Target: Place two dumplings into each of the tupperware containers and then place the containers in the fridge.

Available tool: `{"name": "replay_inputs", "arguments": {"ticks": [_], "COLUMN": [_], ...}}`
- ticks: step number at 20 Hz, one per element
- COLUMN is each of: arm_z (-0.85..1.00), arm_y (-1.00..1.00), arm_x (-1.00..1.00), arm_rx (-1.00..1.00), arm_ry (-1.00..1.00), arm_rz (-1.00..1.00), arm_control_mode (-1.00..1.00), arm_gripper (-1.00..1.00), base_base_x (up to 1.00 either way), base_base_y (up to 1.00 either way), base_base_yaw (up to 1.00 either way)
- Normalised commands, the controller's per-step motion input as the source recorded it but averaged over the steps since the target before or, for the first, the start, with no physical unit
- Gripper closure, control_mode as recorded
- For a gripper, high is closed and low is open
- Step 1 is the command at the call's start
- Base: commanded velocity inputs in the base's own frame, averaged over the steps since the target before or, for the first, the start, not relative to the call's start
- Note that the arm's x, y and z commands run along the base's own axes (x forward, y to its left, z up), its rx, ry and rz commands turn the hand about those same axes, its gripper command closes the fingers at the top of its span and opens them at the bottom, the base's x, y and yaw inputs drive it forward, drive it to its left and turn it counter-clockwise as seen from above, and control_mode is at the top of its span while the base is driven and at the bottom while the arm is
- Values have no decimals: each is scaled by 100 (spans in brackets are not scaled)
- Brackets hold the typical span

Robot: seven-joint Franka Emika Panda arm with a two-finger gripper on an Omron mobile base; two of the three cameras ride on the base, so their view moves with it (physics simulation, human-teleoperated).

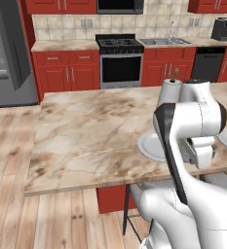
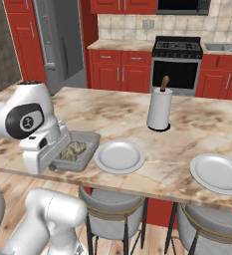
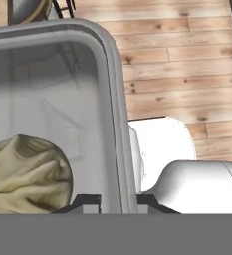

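A grey tupperware container [image 2: 85,147] is held in the air above the near left edge of the island counter [image 2: 117,119], with tan dumplings [image 2: 71,150] inside it. My gripper [image 3: 118,201] is shut on the container's rim [image 3: 115,124], one fingertip inside the wall and one outside. One lumpy dumpling [image 3: 25,174] lies in the tray just left of the fingers. In the right base view the white hand covers the container's near end. The fridge [image 1: 8,48] stands at the far left of the room, also seen as the fridge [image 2: 62,40] behind the counter.
Two round white plates [image 2: 119,156] [image 2: 218,172] lie on the counter to the container's right. A paper towel roll [image 2: 160,109] stands behind them. Stools [image 2: 112,209] sit under the counter's near edge. Wooden floor [image 3: 187,60] shows past the container's rim.
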Motion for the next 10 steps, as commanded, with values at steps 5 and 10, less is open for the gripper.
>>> {"name": "replay_inputs", "arguments": {"ticks": [5,10], "arm_z": [3,0], "arm_y": [-28,-8], "arm_x": [-11,-19], "arm_rx": [6,1], "arm_ry": [-3,-5], "arm_rz": [16,4], "arm_control_mode": [-100,-100], "arm_gripper": [100,100], "base_base_x": [0,0], "base_base_y": [0,0], "base_base_yaw": [0,0]}}
